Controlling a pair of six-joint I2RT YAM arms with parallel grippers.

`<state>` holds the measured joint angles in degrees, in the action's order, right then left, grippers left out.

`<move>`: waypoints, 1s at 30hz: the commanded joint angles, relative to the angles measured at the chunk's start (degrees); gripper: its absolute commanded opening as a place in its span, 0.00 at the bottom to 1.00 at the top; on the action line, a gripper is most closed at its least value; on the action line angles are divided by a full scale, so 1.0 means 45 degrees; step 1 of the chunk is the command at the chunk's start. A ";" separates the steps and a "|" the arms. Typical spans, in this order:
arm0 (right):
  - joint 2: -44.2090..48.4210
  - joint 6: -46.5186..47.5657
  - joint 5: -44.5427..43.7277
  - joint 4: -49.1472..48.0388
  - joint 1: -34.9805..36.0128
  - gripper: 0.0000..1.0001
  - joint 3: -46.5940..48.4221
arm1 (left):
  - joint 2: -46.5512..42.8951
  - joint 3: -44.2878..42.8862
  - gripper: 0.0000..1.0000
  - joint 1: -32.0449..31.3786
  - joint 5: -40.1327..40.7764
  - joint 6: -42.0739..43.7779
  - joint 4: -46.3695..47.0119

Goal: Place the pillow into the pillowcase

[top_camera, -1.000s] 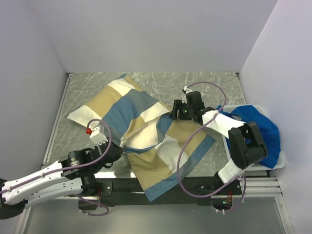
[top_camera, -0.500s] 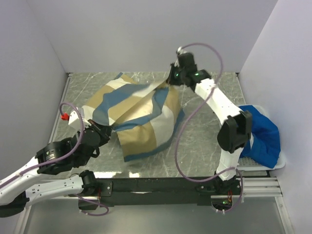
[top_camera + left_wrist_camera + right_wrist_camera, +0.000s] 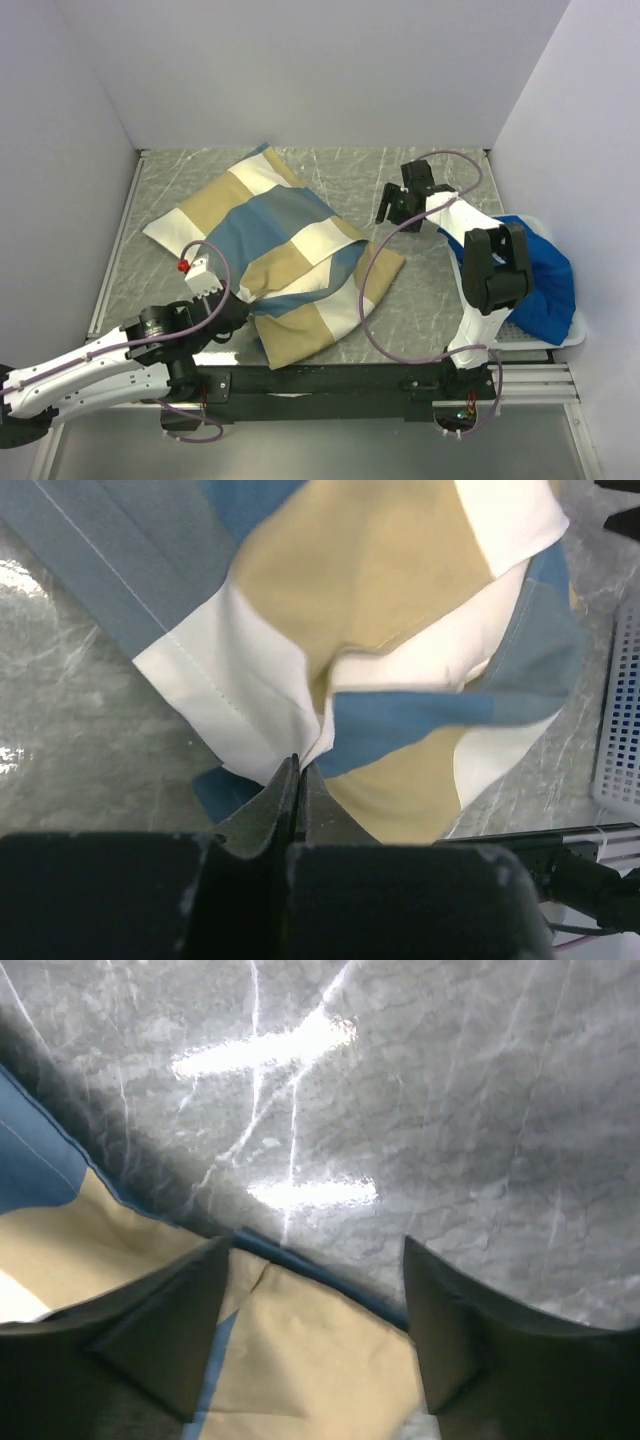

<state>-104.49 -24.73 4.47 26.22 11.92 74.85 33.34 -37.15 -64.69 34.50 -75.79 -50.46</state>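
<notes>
Because the limp pillowcase (image 3: 290, 255) needs one end anchored, my left gripper (image 3: 297, 766) is clenched on a bunched fold at its near edge, so the cloth cannot slide. My right gripper (image 3: 312, 1258) hangs just past the pillowcase's right edge, jaws spread and holding nothing (a tan corner lies right beneath it), placed, I judge, for a fresh pinch there. No cream pillow shows; the pillowcase's far-left half lies flat, with no sign of a pillow inside it. Right of the pillowcase, a blue cloth (image 3: 540, 275) fills a white basket (image 3: 578, 338). No brand, label or writing is readable.
</notes>
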 commanded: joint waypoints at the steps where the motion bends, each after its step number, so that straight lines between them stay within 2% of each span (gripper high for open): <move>1: 0.1637 0.0164 0.1033 -0.2152 -0.0032 0.83 -0.0714 | -0.0203 -0.1330 0.04 0.0214 0.0242 0.0900 0.1096; 4: 0.1287 0.0222 0.1935 -0.1418 0.0006 0.84 0.0199 | 0.0439 -0.2249 0.08 0.0758 0.0381 0.2206 0.1367; 6: 0.1304 0.0126 0.1356 -0.0868 0.0162 0.83 0.0905 | 0.1218 -0.2506 0.08 0.1247 -0.0359 0.2835 0.1583; 7: 0.1576 0.0105 0.1002 -0.0788 0.0376 0.83 0.0809 | 0.1436 -0.2507 0.08 0.1926 -0.0710 0.3495 0.1932; 8: 0.1965 0.0047 0.0670 -0.0942 0.0513 0.83 0.0228 | 0.1593 -0.2391 0.07 0.2320 -0.1100 0.3773 0.2187; 10: 0.3604 -0.0362 0.0704 -0.1757 0.0689 0.80 -0.0885 | 0.1673 -0.1711 0.04 0.3628 -0.3148 0.4591 0.3237; 12: 0.5608 -0.0636 0.0862 -0.2424 0.1214 0.79 -0.2993 | 0.1556 -0.1220 0.01 0.4487 -0.4884 0.4693 0.3575; 13: 0.6260 -0.0579 0.0495 -0.2872 0.1778 0.80 -0.3638 | 0.1459 -0.0715 0.01 0.4569 -0.5319 0.4558 0.3653; 14: 0.7175 -0.0462 0.0162 -0.2954 0.3079 0.80 -0.4534 | 0.1342 -0.0440 0.01 0.4609 -0.5633 0.4402 0.3789; 16: 0.7748 -0.0343 -0.0463 -0.3013 0.4318 0.81 -0.5223 | 0.0874 0.0668 0.01 0.4609 -0.6998 0.3642 0.4082; 18: 0.8335 -0.0790 -0.0174 -0.3597 0.5686 0.82 -0.6434 | 0.0406 0.1512 0.01 0.4609 -0.7548 0.3134 0.4765; 19: 0.8472 -0.0967 -0.0270 -0.3928 0.6116 0.82 -0.6766 | 0.0287 0.2290 0.02 0.4609 -0.8207 0.2860 0.5057; 20: 0.8647 -0.1240 -0.0793 -0.4106 0.6700 0.83 -0.7273 | 0.0208 0.2549 0.12 0.4609 -0.8349 0.2780 0.5234; 22: 0.8669 -0.1612 -0.1555 -0.4166 0.7894 0.85 -0.7569 | 0.0246 0.2960 0.21 0.4609 -0.8409 0.2779 0.5294; 23: 0.8514 -0.1923 -0.2178 -0.4185 0.8129 0.85 -0.7725 | 0.0324 0.3000 0.31 0.4609 -0.8506 0.2818 0.5295; 26: 0.8414 -0.2509 -0.3236 -0.3777 0.8872 0.70 -0.7921 | 0.0559 0.2437 0.46 0.4570 -0.8119 0.3286 0.4906; 27: 0.8492 -0.2667 -0.4032 -0.3659 0.9048 0.56 -0.8038 | 0.0559 0.2144 0.48 0.4570 -0.7865 0.3616 0.4730; 29: 0.9036 -0.3154 -0.4488 -0.3832 0.9381 0.42 -0.8679 | 0.0637 0.1071 0.50 0.4570 -0.7281 0.4047 0.4066; 30: 0.9272 -0.3311 -0.4644 -0.4027 0.9401 0.32 -0.8955 | 0.0831 0.0680 0.50 0.4551 -0.7199 0.4571 0.3910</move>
<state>-67.11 -34.46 -6.85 10.92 52.62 38.15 36.42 -25.47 -44.27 -0.10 -60.93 -32.84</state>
